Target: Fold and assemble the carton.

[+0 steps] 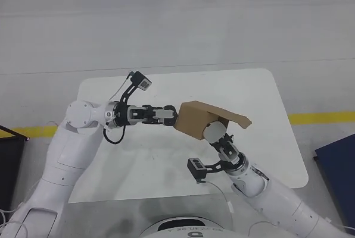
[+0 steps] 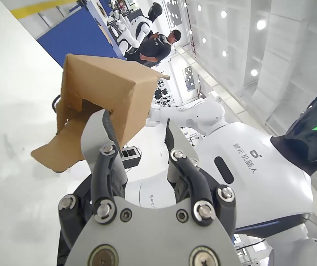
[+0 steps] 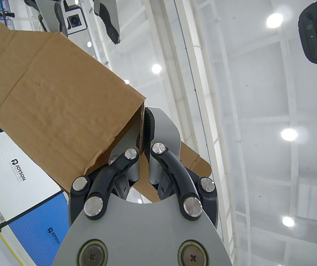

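One carton (image 1: pixel 194 119), right tool (image 3: pixel 144 124) clamped on it, left tool (image 2: pixel 136 121) spread

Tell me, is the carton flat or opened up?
Opened up, not closed. The carton forms a hollow sleeve, its end flap sticking out unfolded; the right gripper is shut on one wall.

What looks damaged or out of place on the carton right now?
The carton has a ragged, torn-looking edge beside the right gripper, which is clamped on one wall. An end flap hangs loose, unfolded, near the open left gripper.
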`<state>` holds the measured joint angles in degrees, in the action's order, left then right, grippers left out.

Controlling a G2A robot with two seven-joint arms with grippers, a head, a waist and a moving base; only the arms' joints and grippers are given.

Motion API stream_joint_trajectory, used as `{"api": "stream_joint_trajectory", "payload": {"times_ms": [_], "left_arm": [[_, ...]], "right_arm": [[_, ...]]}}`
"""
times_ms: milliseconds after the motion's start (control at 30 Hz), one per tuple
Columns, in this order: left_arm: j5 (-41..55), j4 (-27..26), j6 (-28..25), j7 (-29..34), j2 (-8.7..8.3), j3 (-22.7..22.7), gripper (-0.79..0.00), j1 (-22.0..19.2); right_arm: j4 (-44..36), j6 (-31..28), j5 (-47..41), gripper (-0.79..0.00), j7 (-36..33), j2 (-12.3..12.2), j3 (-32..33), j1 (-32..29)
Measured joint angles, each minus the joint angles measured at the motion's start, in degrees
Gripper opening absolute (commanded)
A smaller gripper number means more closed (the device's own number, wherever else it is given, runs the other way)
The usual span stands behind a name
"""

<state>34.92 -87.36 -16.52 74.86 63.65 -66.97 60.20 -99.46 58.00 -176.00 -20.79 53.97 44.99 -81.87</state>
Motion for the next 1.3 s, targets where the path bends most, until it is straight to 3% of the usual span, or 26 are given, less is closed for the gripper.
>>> {"api": "stream_joint_trajectory", "payload": {"times_ms": [533, 1000, 1300], "left_arm": [[0.5, -0.4, -1.5, -1.2, 0.7, 3.4, -0.422, -1.1], [4.8, 0.8, -3.5, -0.6, 1.18, 4.0, -0.437, -1.1], [-1.2, 0.6, -4.0, -4.0, 1.28, 4.6, -0.557, -1.9]], "right_arm": [[0.6, 0.0, 0.0, -0.785, 1.6, 1.5, 1.0, 0.0], [3.0, 0.0, 0.0, -0.785, -1.5, 2.6, 1.8, -1.2], [4.2, 0.0, 0.0, -0.785, 0.4, 2.6, 2.4, -1.6]]}}
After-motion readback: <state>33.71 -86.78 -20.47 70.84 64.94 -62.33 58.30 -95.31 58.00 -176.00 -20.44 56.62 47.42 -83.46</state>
